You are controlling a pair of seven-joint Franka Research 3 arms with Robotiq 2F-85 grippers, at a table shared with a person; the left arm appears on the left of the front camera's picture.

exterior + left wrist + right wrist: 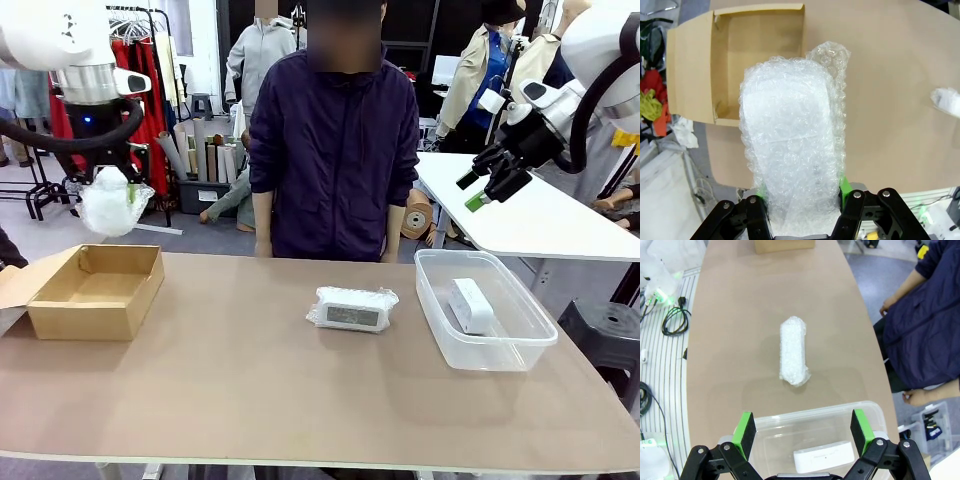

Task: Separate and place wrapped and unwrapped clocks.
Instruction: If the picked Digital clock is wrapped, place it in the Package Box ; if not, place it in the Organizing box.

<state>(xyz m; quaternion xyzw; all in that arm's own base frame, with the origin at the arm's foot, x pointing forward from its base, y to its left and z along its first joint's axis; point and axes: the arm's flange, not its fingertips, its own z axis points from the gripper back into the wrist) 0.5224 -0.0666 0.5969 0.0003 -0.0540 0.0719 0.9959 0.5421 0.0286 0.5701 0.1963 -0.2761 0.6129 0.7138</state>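
Light-brown table (pixel 250 400) with rounded ends, carrying three things in a row

An open cardboard box (pixel 92 322) sits at the robot's left end, one flap folded out flat toward the table's left edge; a bubble-wrapped clock (pixel 352 309) lies around the middle, its grey screen showing through the wrap on the side facing the robot, well apart from the box; a clear plastic container (pixel 495 356) stands toward the right end, near the clock but not touching it, its long side running from the near edge to the far edge.
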